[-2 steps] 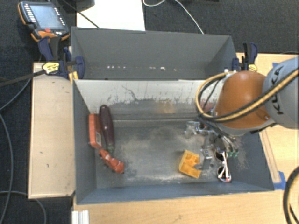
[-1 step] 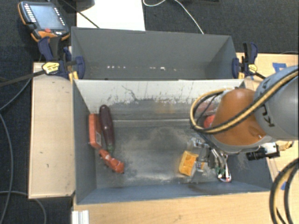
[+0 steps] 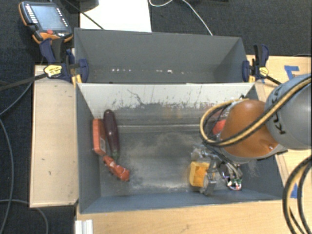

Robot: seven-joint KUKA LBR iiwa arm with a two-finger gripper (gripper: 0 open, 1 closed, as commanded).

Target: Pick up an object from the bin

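Yellow blocky object (image 3: 196, 174) sits by the front wall of the grey metal bin (image 3: 156, 155), right side; gripper (image 3: 210, 175) is low, just beside it, prob. lined up to grab. You can't tell if the gripper's spread or closed.

Bin (image 3: 156, 152) count: at least 5 loose items, one of each kind. 1x yellow block (image 3: 197, 174), front right. 1x dark maroon long rounded piece (image 3: 111, 130), left side. 1x flat orange-red slab (image 3: 98, 136), touching the maroon piece on its left. 1x small red-orange lumpy piece (image 3: 119, 171), front left, just beside those two. 1x red piece, right side, partly hidden behind the arm's cables. Left cluster = 3, right = 2. Can't tell exact item types.
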